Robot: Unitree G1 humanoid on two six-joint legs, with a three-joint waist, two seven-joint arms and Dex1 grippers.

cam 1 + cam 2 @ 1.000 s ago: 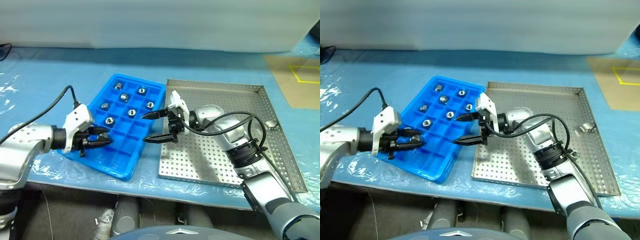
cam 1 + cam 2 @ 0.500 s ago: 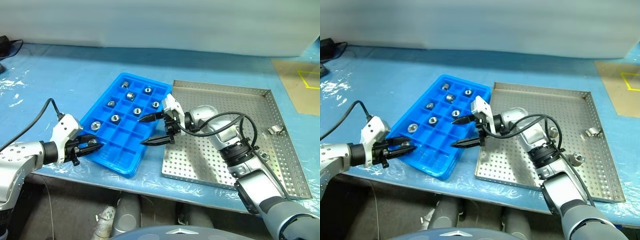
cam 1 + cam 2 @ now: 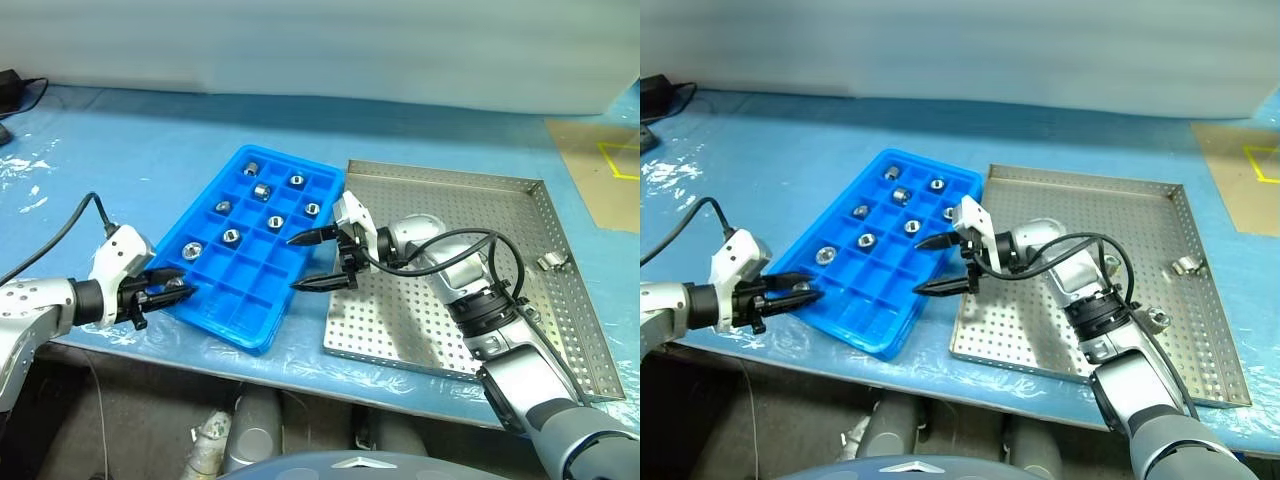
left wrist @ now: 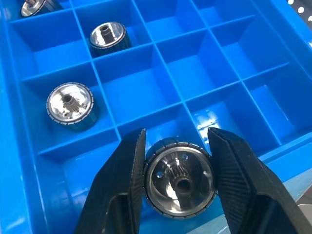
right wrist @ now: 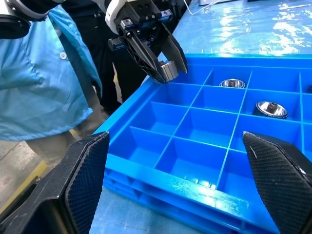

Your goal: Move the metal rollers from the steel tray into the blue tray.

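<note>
left wrist view shows the left gripper clenched on one of the metal rollers, a shiny ribbed cylinder with a dark centre hole, pinched between both black fingers just above a corner compartment of the blue tray. in the head views that gripper sits at the tray's near left edge, the roller at its tips over the rim (whether it touches the plastic i cannot tell). more rollers lie in the tray already, one per compartment: several in the far rows, such as one at and one at, and another near the left side. the right gripper hangs released, its two fingers spread wide with nothing between them, over the tray's right edge where it meets the steel tray. the steel tray lies just beside the blue one on the blue-covered table, and a small metal piece rests near its right rim. right wrist view also takes in a person's blue garment beyond the table.
</note>
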